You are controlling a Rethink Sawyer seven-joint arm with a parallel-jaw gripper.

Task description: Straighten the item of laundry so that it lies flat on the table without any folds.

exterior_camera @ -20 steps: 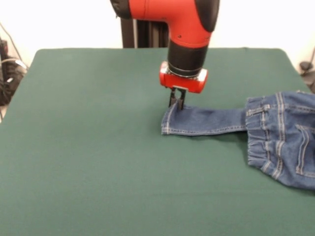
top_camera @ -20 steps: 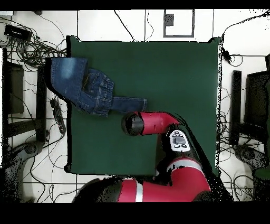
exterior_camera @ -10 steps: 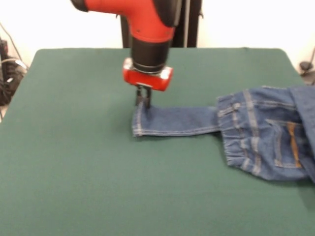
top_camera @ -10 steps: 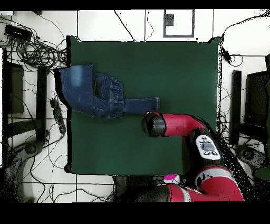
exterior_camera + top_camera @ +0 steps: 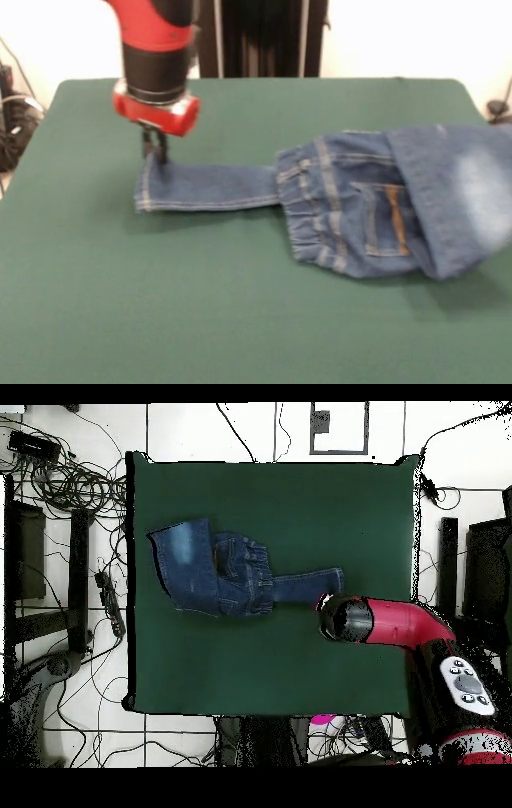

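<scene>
Green felt table (image 5: pixel 240 320) fills the front view, pale wall behind, cables on the floor round it in the overhead view. Jeans (image 5: pixel 360 208) lie right of centre in the front view, all of them on the table (image 5: pixel 330 504) in the overhead view, none hanging over the edge. Seat part sits bunched, gathered waistband (image 5: pixel 308 212) facing the stretched leg, orange-stitched pocket (image 5: pixel 384 216) up. Second leg (image 5: pixel 460 192) with a faded patch is folded back over the seat, so a big fold remains. One narrow leg (image 5: pixel 208 188) runs out straight and fairly flat toward the left of the front view. Red and black arm (image 5: pixel 156 48) comes down at the hem end. Gripper (image 5: pixel 154 148) pinches the hem (image 5: pixel 144 188), fingers close together on the denim, the cuff lifted a bit off the cloth there.

Judgement on progress: roughly part done, one leg looks pulled out, garment is well onto the table. Left to do: unfold the doubled-back leg, spread the seat and waistband, then let go of the hem so it lies flat
</scene>
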